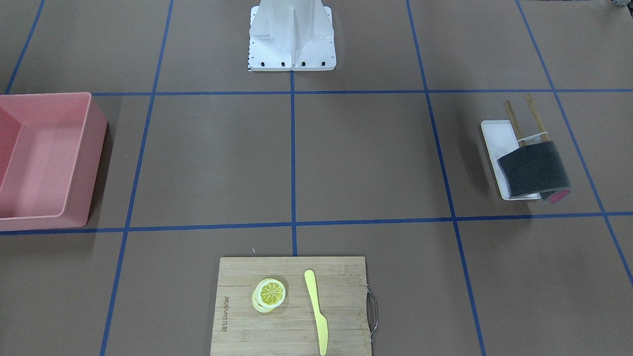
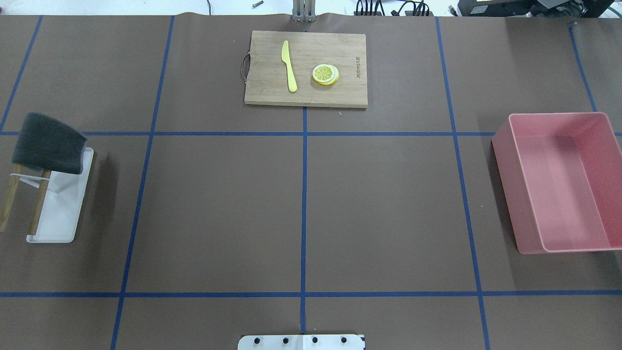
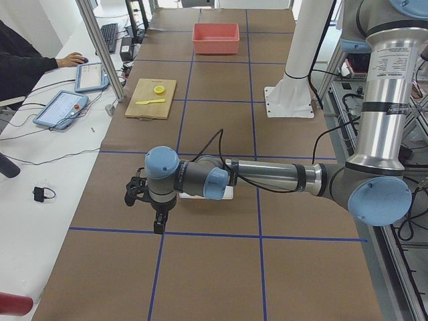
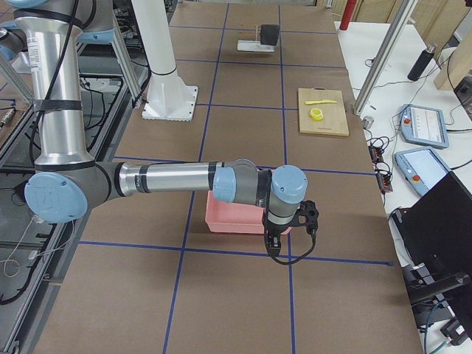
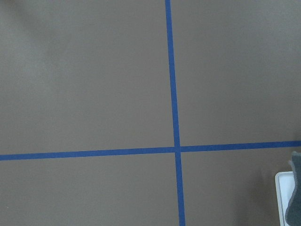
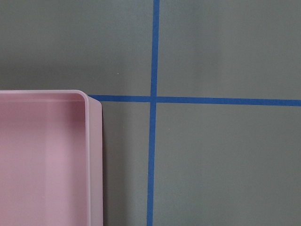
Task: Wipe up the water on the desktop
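1. Brown matte desktop (image 2: 218, 209) fills every view, flat, gridded by blue tape lines. It runs under everything else and out to all edges.
2. No puddle, sheen or dark wet patch shows on it in any view. If water is there, it is too faint to tell.
3. Progress, as I judge it: wiping not begun. Dark grey cloth (image 2: 48, 143) hangs draped over a small wooden rack (image 2: 39, 209) at the robot's left, in no gripper's hold.
4. Left gripper (image 3: 137, 192) hovers above the desktop near that rack, holding nothing that I can see. It appears only in the side view, so I cannot tell whether the claw is apart or together.
5. Right gripper (image 4: 307, 216) hangs by the pink bin's outer edge; claw state likewise cannot be told.
6. Containers: pink bin (image 2: 559, 194) at the robot's right, empty. White tray (image 2: 60, 214) under the rack carries only the rack.
7. Far side: cutting board (image 2: 272, 92) carrying a yellow knife (image 2: 290, 65) and lemon slices (image 2: 325, 74).
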Available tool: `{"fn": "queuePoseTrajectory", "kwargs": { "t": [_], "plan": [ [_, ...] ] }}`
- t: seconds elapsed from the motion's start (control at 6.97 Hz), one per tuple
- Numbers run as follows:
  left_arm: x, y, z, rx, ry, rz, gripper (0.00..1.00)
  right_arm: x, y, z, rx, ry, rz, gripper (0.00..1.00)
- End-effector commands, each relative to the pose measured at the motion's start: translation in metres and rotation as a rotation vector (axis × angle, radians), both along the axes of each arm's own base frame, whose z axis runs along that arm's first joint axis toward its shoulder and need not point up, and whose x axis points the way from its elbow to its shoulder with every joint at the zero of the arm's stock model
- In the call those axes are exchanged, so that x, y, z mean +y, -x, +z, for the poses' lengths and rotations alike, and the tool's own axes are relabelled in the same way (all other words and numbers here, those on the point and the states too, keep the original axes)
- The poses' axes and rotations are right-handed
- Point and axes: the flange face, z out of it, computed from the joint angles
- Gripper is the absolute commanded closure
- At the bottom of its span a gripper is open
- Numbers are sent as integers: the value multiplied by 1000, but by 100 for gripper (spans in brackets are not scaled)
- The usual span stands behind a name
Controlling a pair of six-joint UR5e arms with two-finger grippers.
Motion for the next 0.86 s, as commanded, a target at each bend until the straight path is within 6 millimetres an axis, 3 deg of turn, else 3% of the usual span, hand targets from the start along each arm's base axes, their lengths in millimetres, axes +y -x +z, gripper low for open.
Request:
{"fn": "queuePoseTrajectory", "kwargs": {
  "t": [0.0, 0.29, 0.57, 0.72],
  "plan": [
    [-2, -1, -1, 7, -8, 3, 2, -1, 0, -11, 5, -28, 0, 0],
    [-7, -1, -12, 16, -13, -12, 2, 3, 1, -7, -3, -28, -6, 0],
    [-33, -31, -61, 213, 102, -95, 2, -1, 0, -12, 5, -36, -5, 0],
    [-36, -54, -70, 247, 116, -102, 2, -5, 4, -18, 7, -51, -16, 0]
  ]
}}
